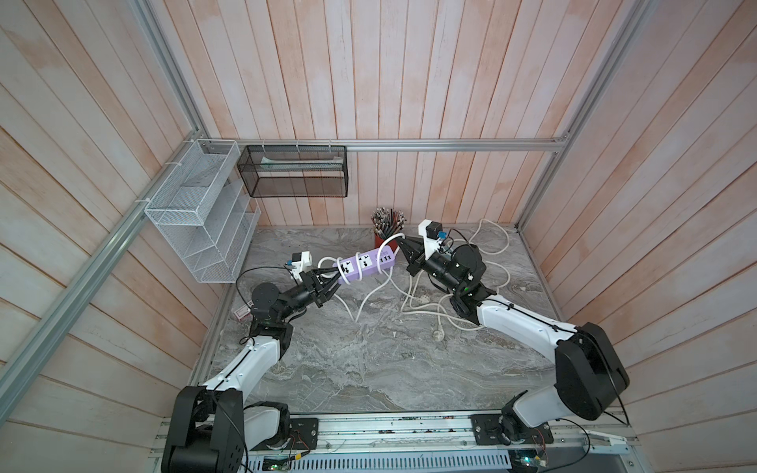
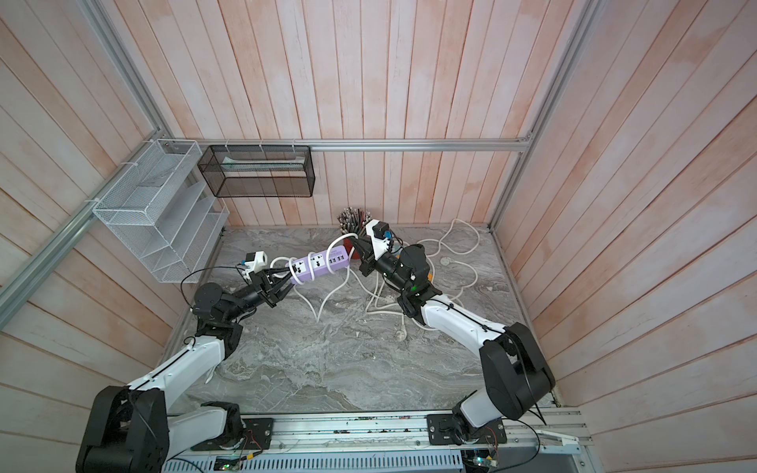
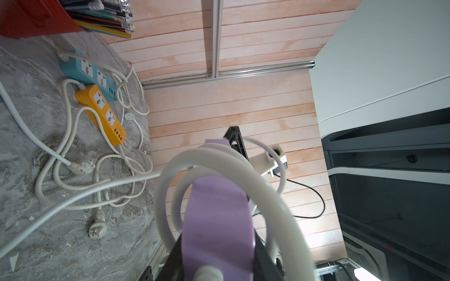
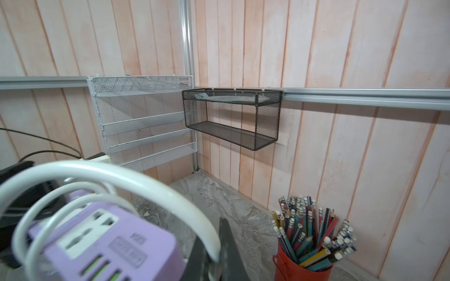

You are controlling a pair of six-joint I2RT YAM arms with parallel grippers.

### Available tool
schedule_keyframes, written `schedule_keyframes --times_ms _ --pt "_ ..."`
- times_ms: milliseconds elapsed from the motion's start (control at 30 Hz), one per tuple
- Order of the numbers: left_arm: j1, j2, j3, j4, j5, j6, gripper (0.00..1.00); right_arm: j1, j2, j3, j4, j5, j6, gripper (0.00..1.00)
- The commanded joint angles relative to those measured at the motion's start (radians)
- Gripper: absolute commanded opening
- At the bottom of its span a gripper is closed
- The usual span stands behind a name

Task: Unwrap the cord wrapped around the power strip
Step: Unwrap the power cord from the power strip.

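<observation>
The purple power strip (image 1: 366, 265) (image 2: 317, 267) hangs in the air above the marble table, with the white cord (image 1: 360, 268) (image 2: 332, 256) looped around it several times. My left gripper (image 1: 335, 281) (image 2: 289, 282) is shut on the strip's left end; in the left wrist view the strip (image 3: 216, 214) fills the jaws of the gripper (image 3: 218, 239) and cord (image 3: 246, 167) rings it. My right gripper (image 1: 400, 242) (image 2: 354, 242) is shut on a cord loop at the strip's right end. In the right wrist view the cord (image 4: 146, 177) arches over the strip (image 4: 109, 245) into that gripper (image 4: 214, 254).
A red cup of pencils (image 1: 387, 229) (image 4: 302, 265) stands just behind the right gripper. Slack cord and a plug (image 1: 438, 333) lie on the table (image 1: 368, 368) under my right arm. Blue (image 3: 90, 73) and orange (image 3: 104, 109) strips lie nearby. White rack (image 1: 200, 213) and black basket (image 1: 295, 172) hang on the walls.
</observation>
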Motion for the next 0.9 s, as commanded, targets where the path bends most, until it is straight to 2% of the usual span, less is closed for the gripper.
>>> schedule_keyframes --times_ms 0,200,433,667,867 --pt "0.017 0.021 0.049 0.126 -0.026 0.01 0.0 0.061 -0.071 -0.039 -0.129 -0.007 -0.097 0.0" --pt "0.042 0.078 0.138 0.196 -0.026 -0.025 0.0 0.143 -0.11 -0.089 -0.233 0.018 -0.117 0.0" --pt "0.048 0.068 0.217 0.202 -0.018 -0.059 0.0 0.144 -0.002 -0.099 -0.251 0.011 -0.081 0.0" --pt "0.042 -0.008 0.18 0.179 -0.016 -0.073 0.0 0.05 0.222 0.02 -0.201 -0.072 0.07 0.0" --pt "0.035 -0.064 0.117 0.157 -0.017 -0.075 0.0 -0.048 0.356 0.164 -0.153 -0.131 0.208 0.0"
